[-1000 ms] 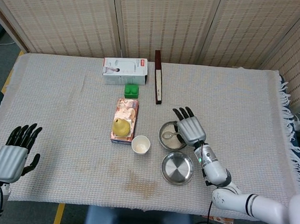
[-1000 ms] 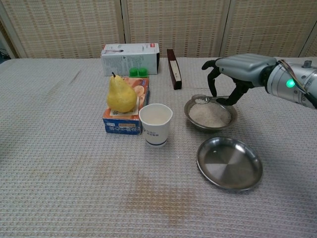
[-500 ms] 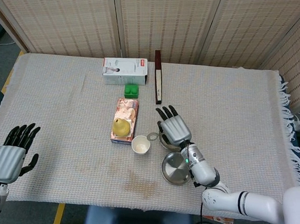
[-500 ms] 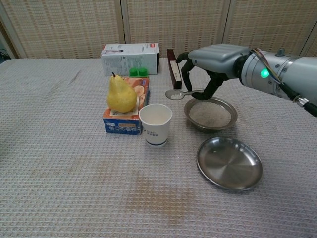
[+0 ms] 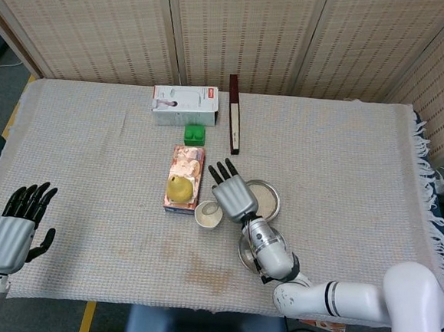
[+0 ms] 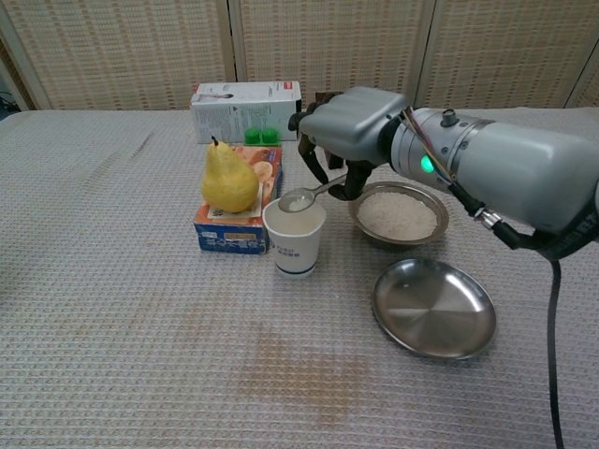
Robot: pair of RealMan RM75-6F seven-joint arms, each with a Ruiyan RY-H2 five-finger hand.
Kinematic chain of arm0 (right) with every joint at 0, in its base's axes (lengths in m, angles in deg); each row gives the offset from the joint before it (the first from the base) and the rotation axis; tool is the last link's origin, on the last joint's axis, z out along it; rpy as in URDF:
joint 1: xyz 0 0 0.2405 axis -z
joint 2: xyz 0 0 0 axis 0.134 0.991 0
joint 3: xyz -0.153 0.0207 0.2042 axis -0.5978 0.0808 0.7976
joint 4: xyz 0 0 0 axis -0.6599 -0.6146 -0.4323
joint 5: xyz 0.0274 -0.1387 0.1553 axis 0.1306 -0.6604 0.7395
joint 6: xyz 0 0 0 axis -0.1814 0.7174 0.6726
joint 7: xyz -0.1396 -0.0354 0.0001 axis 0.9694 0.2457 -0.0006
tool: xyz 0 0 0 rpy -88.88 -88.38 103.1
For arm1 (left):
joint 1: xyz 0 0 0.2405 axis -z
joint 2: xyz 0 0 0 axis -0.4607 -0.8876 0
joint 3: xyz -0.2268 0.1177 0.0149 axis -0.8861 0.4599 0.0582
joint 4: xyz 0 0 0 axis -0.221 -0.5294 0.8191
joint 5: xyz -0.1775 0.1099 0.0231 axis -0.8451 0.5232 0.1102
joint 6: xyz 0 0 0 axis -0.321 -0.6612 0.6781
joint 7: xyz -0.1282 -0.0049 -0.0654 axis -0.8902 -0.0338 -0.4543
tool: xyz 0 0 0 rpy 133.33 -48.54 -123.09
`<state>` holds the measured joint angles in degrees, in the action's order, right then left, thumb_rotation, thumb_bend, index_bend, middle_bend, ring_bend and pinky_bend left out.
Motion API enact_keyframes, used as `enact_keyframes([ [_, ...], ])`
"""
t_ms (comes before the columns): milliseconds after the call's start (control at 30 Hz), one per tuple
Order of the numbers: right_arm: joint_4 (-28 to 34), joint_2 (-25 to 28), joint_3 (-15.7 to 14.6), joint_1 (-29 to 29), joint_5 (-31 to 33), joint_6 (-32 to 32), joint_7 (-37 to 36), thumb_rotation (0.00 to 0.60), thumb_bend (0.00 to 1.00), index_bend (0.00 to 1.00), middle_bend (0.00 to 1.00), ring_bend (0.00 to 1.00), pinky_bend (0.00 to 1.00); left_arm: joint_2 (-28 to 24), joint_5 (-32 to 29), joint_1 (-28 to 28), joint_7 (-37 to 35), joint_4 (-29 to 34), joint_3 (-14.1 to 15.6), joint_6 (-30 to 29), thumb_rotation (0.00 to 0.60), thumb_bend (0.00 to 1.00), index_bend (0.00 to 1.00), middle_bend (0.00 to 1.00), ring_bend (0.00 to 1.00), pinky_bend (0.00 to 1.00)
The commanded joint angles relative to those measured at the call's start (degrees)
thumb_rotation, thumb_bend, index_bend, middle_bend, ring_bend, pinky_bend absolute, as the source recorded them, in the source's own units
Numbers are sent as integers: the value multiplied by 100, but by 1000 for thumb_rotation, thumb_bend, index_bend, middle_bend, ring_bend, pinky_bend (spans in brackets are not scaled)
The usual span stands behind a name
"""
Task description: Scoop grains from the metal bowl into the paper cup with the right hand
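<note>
My right hand (image 6: 348, 129) (image 5: 235, 192) holds a metal spoon (image 6: 301, 198) whose bowl, filled with white grains, hangs just above the mouth of the white paper cup (image 6: 295, 238) (image 5: 207, 216). To the right of the cup stands the metal bowl (image 6: 399, 214) (image 5: 264, 199) full of grains. My left hand (image 5: 17, 225) stays open at the table's near left edge, holding nothing, and shows only in the head view.
An empty metal dish (image 6: 433, 309) lies in front of the bowl. A yellow pear (image 6: 228, 180) sits on a flat box (image 6: 234, 227) left of the cup. Behind are a white carton (image 6: 245, 109), green blocks (image 6: 259, 136) and a dark stick (image 5: 232, 124).
My right hand has carried the loaded spoon leftward from the metal bowl to above the paper cup. The left hand has barely moved.
</note>
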<state>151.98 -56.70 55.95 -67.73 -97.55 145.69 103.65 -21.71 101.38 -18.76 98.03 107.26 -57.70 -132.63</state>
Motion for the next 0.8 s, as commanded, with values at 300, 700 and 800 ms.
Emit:
enact_keyframes([
  [300, -1, -311, -469, -468, -35, 742, 1635, 600, 335, 714, 58, 0, 0, -32, -29, -13, 24, 60, 16, 45, 600, 441, 0, 0, 0, 67],
  [700, 21, -534, -1074, -762, -498, 1282, 3388, 600, 337, 713, 58, 0, 0, -51, 26, -27, 30, 107, 33, 36, 600, 441, 0, 0, 0, 68],
  [800, -25, -584, -1195, -795, -798, 1345, 3583, 600, 338, 713, 58, 0, 0, -58, 54, -40, 22, 123, 39, 13, 600, 441, 0, 0, 0, 68],
])
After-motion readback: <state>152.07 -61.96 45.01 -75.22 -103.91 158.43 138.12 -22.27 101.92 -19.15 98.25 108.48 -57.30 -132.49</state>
